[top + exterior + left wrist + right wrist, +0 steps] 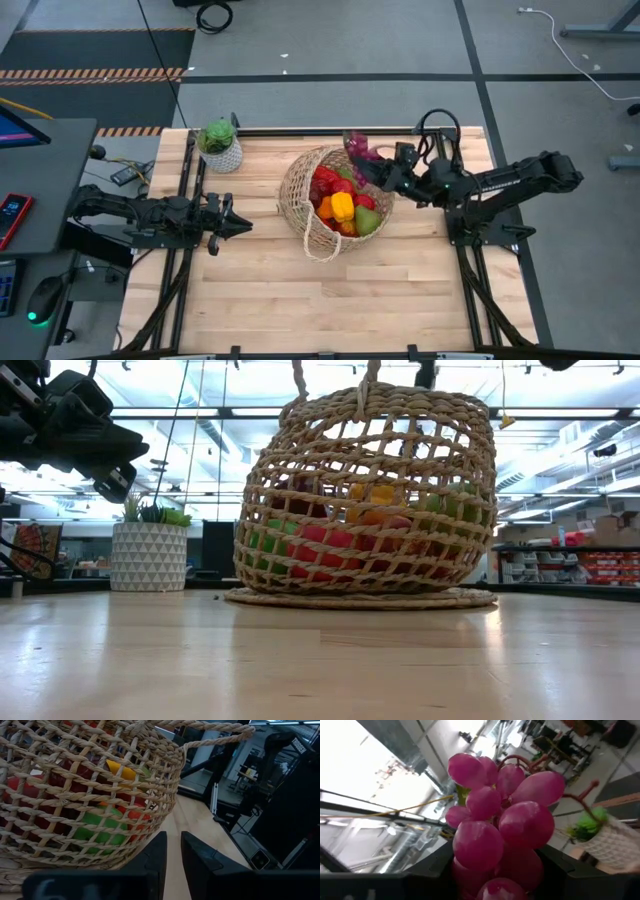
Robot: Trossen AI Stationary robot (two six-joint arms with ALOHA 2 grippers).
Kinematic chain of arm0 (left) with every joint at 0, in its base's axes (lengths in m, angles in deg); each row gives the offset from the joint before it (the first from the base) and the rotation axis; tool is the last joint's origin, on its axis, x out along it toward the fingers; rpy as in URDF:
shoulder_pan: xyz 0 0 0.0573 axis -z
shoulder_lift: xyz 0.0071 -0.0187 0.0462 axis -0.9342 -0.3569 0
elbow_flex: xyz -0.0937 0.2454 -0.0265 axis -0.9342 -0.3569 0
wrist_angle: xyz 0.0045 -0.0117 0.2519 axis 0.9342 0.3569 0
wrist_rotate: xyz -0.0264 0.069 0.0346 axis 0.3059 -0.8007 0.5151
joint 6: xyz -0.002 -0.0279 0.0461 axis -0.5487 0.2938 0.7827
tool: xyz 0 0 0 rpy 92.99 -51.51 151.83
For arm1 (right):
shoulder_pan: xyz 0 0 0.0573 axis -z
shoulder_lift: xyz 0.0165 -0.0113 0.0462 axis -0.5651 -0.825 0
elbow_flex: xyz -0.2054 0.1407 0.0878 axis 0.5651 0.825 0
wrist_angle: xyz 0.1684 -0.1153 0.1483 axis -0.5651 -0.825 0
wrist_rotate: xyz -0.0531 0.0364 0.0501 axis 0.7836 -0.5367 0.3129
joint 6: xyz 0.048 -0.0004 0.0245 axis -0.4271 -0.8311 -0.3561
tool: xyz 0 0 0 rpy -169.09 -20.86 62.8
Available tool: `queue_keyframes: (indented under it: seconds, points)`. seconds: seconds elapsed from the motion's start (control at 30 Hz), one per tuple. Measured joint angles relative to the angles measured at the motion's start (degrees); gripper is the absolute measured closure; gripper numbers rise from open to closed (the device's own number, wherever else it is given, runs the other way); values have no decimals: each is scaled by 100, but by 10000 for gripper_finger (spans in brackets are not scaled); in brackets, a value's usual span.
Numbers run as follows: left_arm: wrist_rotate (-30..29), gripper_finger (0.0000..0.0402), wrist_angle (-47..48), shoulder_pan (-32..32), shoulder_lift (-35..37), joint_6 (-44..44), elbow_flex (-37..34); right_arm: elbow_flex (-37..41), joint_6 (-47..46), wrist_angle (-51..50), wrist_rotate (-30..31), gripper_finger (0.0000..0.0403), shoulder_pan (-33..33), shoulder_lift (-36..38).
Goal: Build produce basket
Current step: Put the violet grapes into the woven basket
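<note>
The woven tan basket [312, 215] stands on its flat base at the table's middle, also in the low view [365, 490] and the left wrist view [75, 795]. It holds produce: a yellow pepper [342, 206], red pieces [325, 182] and a green fruit [367, 220]. My right gripper [378, 170] is at the basket's far right rim, shut on a bunch of purple grapes [500, 830]. My left gripper [240, 226] is left of the basket, well above the table, shut and empty. My right gripper pinches the grape bunch between its two fingers [555, 865], by the lower grapes [470, 845]. It comes slanting from the table's right. The rest of the bunch [358, 150] and its stem stick out past the fingertips, lifted clear of basket and table.
A small white pot with a green plant [220, 146] stands at the far left of the table, also in the low view [148, 555]. Black rails run along the table's left and right sides. Bare wood lies toward the near edge [320, 300].
</note>
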Motion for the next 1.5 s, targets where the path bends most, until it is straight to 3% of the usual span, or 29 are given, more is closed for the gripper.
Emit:
queue_keyframes:
  seconds: [0.23,1.5]
  points:
    - [2,344,-1,0,0,1,0,-372,404,-99,-207,212,0,-63]
    - [0,343,-1,0,0,1,0,-386,564,-656,-266,212,351,-59]
